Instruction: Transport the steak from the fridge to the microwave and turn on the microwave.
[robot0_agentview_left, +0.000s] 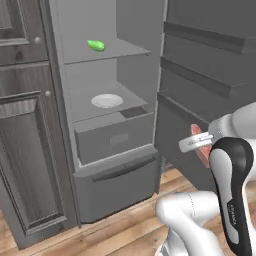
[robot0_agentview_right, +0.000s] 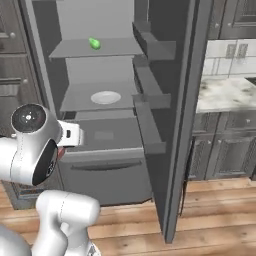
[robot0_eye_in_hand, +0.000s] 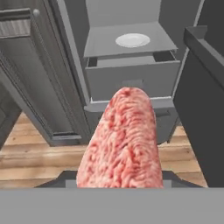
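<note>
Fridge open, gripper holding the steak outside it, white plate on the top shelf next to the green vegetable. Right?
Not quite. The white plate sits one shelf below the green vegetable, as the left base view shows. The rest holds: fridge open, gripper holding the steak outside it.

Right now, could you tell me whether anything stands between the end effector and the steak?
Nothing does: the end effector is already shut on the steak, held outside the open fridge, in front of its drawer. The microwave is not in sight, so that path cannot be judged.

End effector closed in grip, arm bent, wrist level.
</note>
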